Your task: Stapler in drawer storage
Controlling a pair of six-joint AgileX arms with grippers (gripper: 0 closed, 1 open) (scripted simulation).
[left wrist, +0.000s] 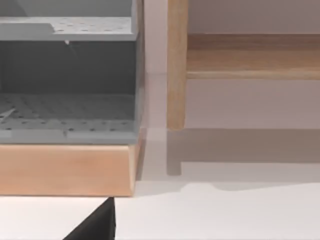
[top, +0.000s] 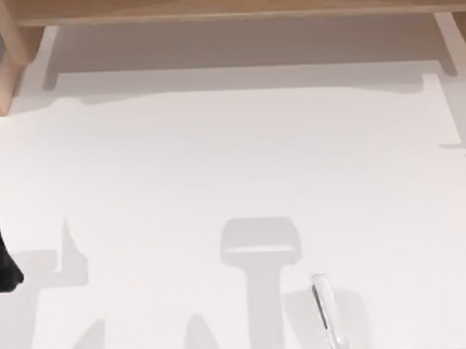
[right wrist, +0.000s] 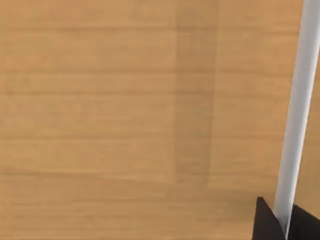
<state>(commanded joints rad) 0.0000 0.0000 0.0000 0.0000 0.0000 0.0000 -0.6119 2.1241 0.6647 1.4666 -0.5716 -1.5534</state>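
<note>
Our left arm (top: 2, 251) sits at the table's (top: 217, 160) left edge, near the wooden drawer unit (top: 0, 83) — we cannot tell how its gripper stands. Right of centre, at the near edge, the stapler (top: 328, 313) lies flat, untouched. Our right wrist view faces wood, with dark fingertips (right wrist: 267, 225) at one corner — their spread unclear.

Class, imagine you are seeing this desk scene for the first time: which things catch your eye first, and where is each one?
On the white table, the slim whitish stapler lies alone near the front edge, right of centre. A wooden shelf unit runs along the back, and the left wrist view faces a grey perforated drawer compartment in a wooden frame. The left arm is a dark shape at the table's left edge.
</note>
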